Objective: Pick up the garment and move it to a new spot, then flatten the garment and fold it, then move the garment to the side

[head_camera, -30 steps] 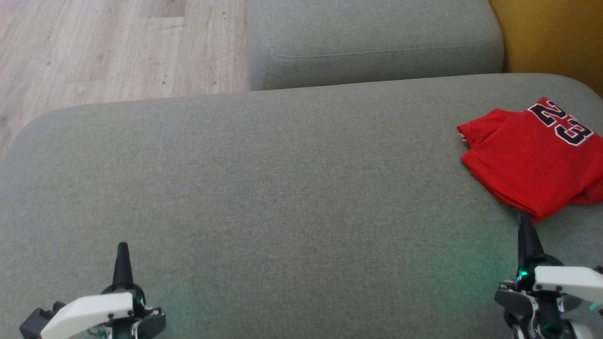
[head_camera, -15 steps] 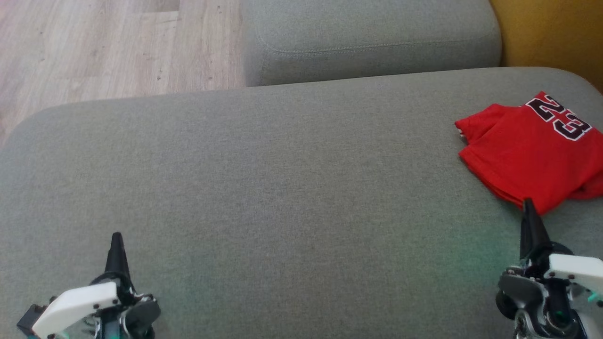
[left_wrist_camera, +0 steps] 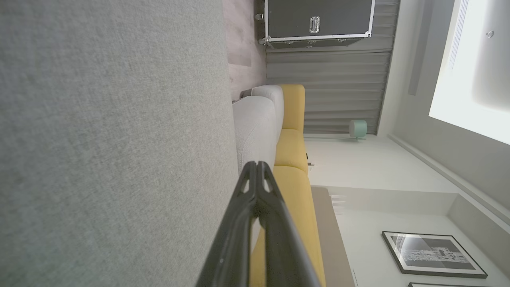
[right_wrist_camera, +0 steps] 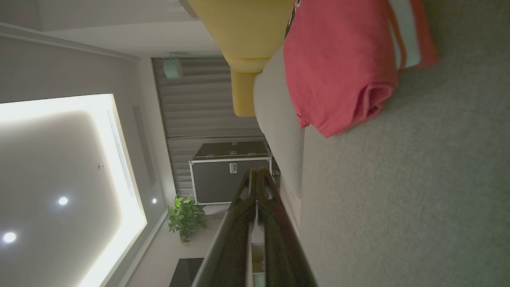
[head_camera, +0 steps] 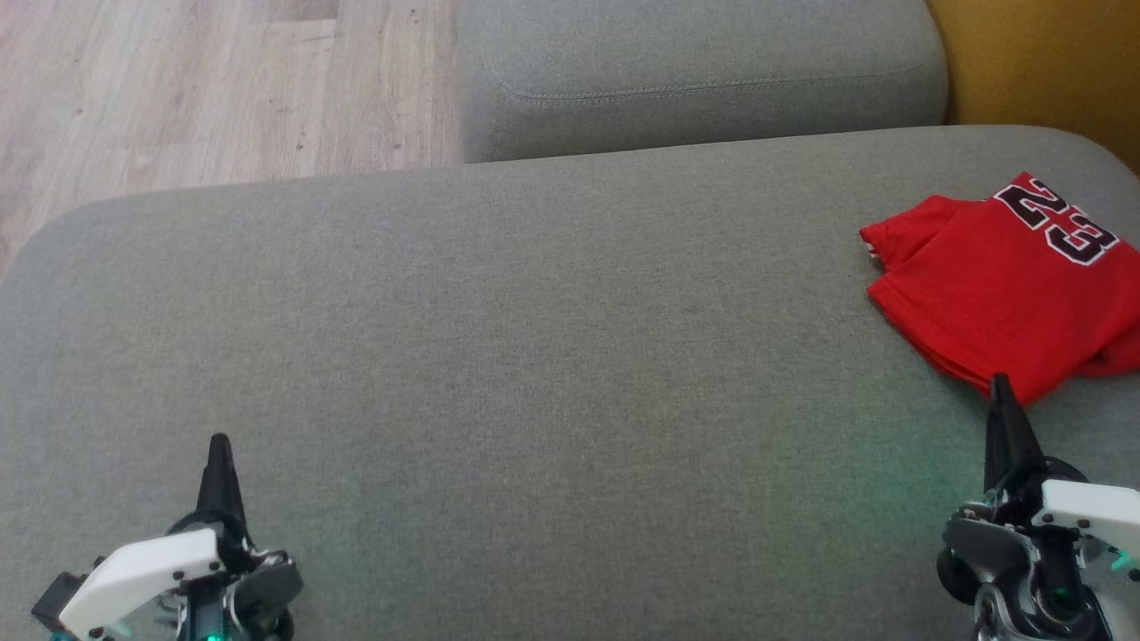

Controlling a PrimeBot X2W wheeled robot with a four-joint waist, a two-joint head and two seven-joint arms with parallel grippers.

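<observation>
The garment is a red jersey with a black "23", lying folded at the right end of the grey cushion; it also shows in the right wrist view. My right gripper is shut and empty, its tip just short of the garment's near edge; its fingers meet at the tips. At the lower left my left gripper is shut with nothing in it, far from the garment; its fingers are pressed together.
A second grey cushion lies behind the first. Yellow upholstery rises at the back right. Wood floor runs past the cushion's far left. A dark flight case and a plant stand across the room.
The head camera shifted a little, so the whole picture slid up-left early on. Both grippers stay shut and nearly still, and the garment has not moved.
</observation>
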